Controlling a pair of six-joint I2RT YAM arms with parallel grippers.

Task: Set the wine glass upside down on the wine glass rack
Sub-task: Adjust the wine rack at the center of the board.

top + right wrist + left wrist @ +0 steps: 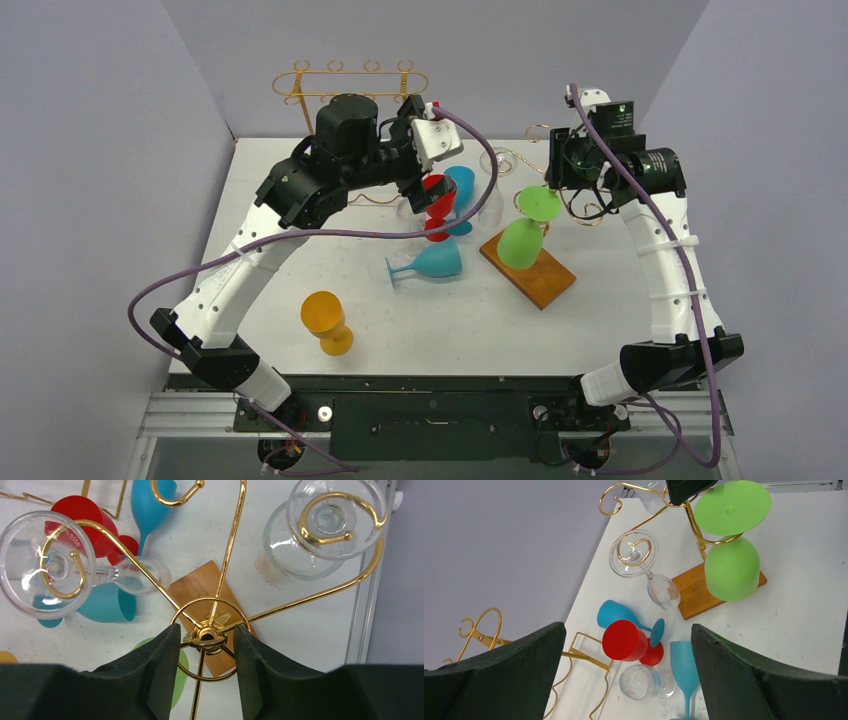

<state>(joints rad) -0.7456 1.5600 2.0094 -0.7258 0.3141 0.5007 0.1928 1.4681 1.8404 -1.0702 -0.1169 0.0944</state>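
Tipping threatens: the right hand [206, 632], narrowed about the top of the wine glass rack [545, 280], clamped or not I cannot tell, could drag it over and shake off the green wine glass [520, 243] hanging upside-down there; the left hand [626, 626] gapes wide.

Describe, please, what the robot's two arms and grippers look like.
The left arm and right arm have white links with black joint housings; a purple cable loops along each. The left gripper and right gripper have broad, dark, matte fingers.
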